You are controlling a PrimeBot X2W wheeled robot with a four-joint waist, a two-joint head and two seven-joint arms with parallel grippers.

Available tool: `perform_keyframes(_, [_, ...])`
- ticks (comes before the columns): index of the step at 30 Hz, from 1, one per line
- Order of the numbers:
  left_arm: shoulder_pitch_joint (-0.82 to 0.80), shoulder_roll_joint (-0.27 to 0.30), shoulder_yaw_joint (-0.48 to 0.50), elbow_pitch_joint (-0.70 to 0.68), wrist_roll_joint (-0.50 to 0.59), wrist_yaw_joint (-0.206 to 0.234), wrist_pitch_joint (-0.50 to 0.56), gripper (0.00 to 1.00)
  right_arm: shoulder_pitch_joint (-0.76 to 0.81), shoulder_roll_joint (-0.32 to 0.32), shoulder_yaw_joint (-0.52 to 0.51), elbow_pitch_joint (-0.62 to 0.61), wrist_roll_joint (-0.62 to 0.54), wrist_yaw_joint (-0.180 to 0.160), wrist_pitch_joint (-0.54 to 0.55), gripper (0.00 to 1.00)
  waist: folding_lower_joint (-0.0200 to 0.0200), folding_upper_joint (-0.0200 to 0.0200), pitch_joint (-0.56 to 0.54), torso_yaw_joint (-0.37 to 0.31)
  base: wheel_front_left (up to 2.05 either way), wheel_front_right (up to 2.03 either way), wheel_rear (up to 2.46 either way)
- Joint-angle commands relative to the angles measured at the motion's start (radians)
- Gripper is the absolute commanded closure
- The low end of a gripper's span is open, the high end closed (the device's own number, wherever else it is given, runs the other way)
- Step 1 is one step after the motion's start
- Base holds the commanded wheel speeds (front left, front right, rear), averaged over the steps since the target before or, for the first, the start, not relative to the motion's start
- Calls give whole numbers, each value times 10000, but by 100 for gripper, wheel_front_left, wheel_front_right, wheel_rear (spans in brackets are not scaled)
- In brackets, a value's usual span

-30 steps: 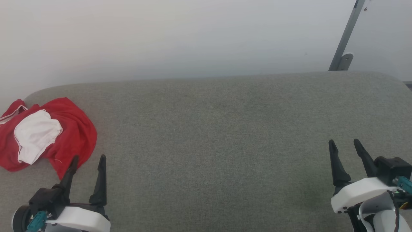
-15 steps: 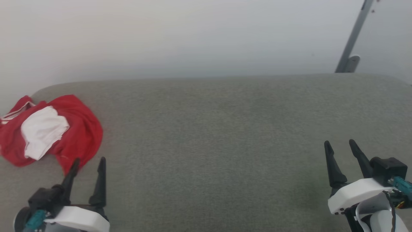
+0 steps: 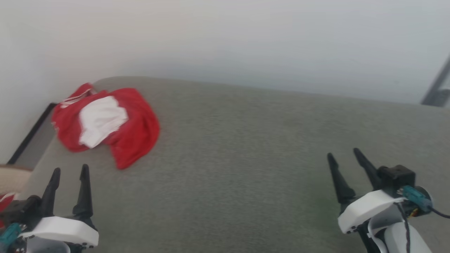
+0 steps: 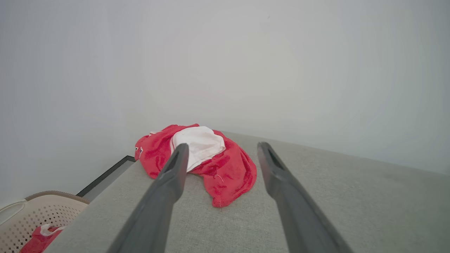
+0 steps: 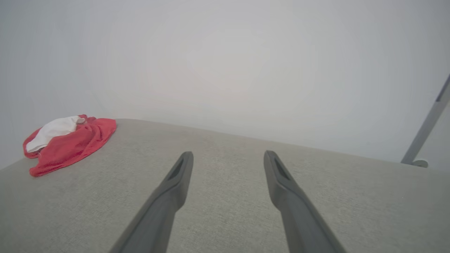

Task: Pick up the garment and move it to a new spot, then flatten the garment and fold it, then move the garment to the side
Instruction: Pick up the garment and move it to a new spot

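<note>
Garment (image 3: 135, 130) lies crumpled at the worktop's (image 3: 246, 158) far-left corner, untouched. Left claw (image 3: 70, 169) spread, empty, aimed toward it, likely lining up pickup; right claw (image 3: 343, 153) spread, empty, well apart.

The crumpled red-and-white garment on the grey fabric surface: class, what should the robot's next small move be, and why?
Probably reach the left gripper forward to the crumpled red-and-white garment: its fingers stand open and empty just short of the cloth's near edge, while the right gripper is open far across the grey fabric surface.
</note>
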Motion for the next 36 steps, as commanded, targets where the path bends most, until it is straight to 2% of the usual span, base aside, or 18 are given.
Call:
perform_keyframes(1, [66, 15, 96, 34, -147, 39, -16, 0, -114, -17, 171, 55, 54, 0, 14, 0, 0, 0, -109, 570, 0, 0, 0])
perform_keyframes(10, [201, 5, 126, 17, -345, 136, 72, 0, -265, 42, 582, 360, 161, 0, -124, 0, 0, 0, -221, 1520, 0, 0, 0])
perform_keyframes(18, [175, -75, 49, 10, -740, 71, 337, 0, -356, 76, 641, 537, 71, 0, -208, 0, 0, 0, -135, 1788, 0, 0, 0])
perform_keyframes(24, [-546, 118, -113, 115, -1291, -12, 806, 0, -556, -97, 635, 515, 20, 0, -121, 0, 0, 0, 258, 1522, 0, 0, 0])
perform_keyframes(36, [-3761, 1574, -441, 1127, -1772, -87, 1964, 0, -1597, -538, 575, -135, -287, -1, 237, 0, 0, 0, 2279, -25, 0, 0, 0])
